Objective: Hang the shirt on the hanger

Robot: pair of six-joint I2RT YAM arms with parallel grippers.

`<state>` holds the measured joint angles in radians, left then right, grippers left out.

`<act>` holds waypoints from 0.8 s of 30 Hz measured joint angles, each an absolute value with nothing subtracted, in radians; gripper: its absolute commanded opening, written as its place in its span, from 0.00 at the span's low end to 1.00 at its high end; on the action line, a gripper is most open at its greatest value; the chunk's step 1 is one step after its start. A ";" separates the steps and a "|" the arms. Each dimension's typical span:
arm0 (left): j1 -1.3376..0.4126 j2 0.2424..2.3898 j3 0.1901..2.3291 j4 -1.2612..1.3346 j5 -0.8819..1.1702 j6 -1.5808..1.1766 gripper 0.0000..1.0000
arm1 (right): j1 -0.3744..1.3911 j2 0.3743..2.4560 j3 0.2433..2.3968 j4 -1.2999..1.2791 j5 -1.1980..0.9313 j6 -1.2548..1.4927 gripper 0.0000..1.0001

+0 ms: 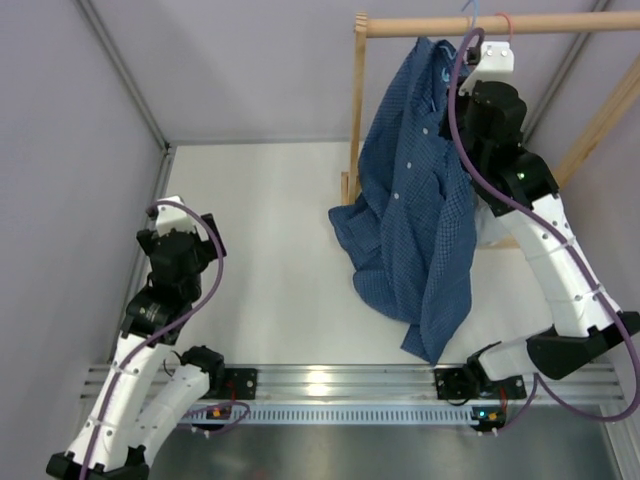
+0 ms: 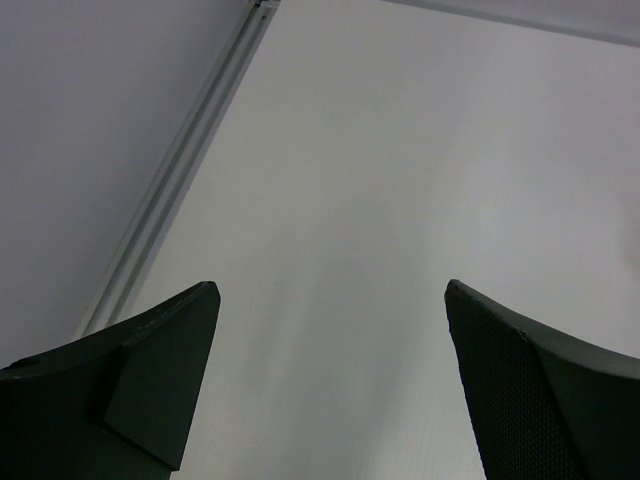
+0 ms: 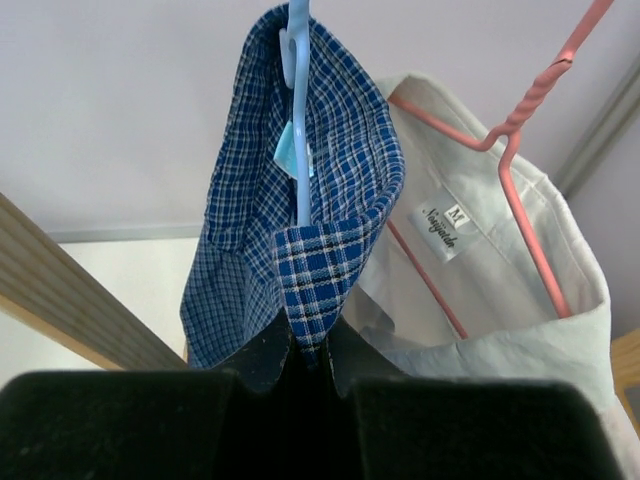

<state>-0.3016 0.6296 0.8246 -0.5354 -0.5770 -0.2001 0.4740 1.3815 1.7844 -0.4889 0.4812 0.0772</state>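
Observation:
The blue checked shirt (image 1: 415,210) hangs from the wooden rail (image 1: 480,25) at the back right and trails down onto the table. In the right wrist view its collar (image 3: 315,270) wraps the light blue hanger (image 3: 299,120), whose hook (image 1: 472,12) is on the rail. My right gripper (image 3: 312,350) is shut on the collar's front edge, up near the rail (image 1: 470,50). My left gripper (image 2: 330,300) is open and empty over bare table at the left (image 1: 185,225).
A white collared shirt (image 3: 480,270) on a pink hanger (image 3: 520,190) hangs just right of the blue one. The wooden rack's upright (image 1: 357,110) stands left of the shirt. Grey walls enclose the table (image 1: 270,260); a metal rail (image 1: 330,385) runs along the near edge.

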 measured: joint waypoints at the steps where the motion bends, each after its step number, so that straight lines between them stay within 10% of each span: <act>1: -0.301 0.631 0.825 -0.535 -0.569 -0.200 0.98 | 0.477 1.394 1.802 -0.505 0.493 0.082 0.00; 7: -0.293 0.646 0.825 -0.536 -0.530 -0.200 0.98 | 0.518 1.402 1.794 -0.543 0.526 0.099 0.06; 12: -0.242 0.669 0.825 -0.536 -0.482 -0.200 0.98 | 0.556 1.359 1.731 -0.543 0.521 0.101 0.65; 13: -0.230 0.678 0.825 -0.536 -0.467 -0.201 0.98 | 0.559 1.351 1.729 -0.541 0.520 0.100 0.99; 24: -0.208 0.677 0.824 -0.539 -0.389 -0.211 0.98 | 0.563 0.933 1.476 -0.574 0.458 0.070 1.00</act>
<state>-0.2085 0.6765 0.8242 -0.5388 -0.3885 -0.2108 0.5629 0.9325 1.4761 -0.5735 0.4583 0.0696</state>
